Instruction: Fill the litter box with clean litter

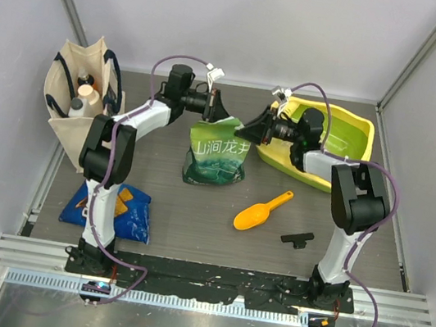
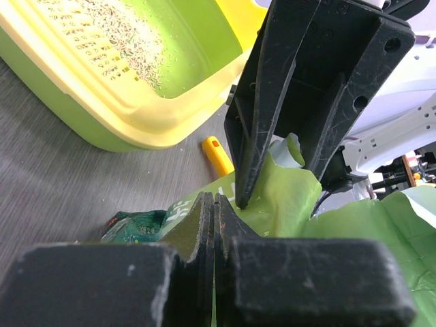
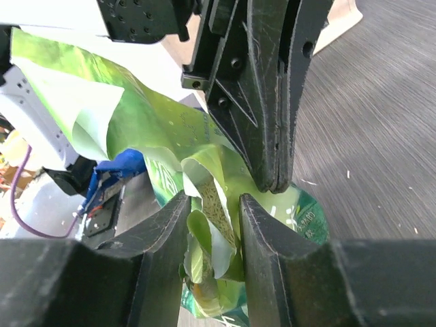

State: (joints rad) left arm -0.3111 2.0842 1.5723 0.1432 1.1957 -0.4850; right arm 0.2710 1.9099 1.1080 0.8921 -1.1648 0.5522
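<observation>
While left gripper (image 2: 214, 204) clamps pouch (image 1: 217, 153), right gripper (image 3: 214, 201) gapes; only left wrist shows litter (image 2: 129, 48) on grate (image 2: 71, 34).

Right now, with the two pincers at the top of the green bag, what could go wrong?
1. The green pouch stands on the table beside the litter box, not over it. If its top rips open here, its contents might spill on the table.
2. The left pincer is shut on just a thin edge of film, which could slip out. I cannot tell whether the right pincer grips firmly.
</observation>
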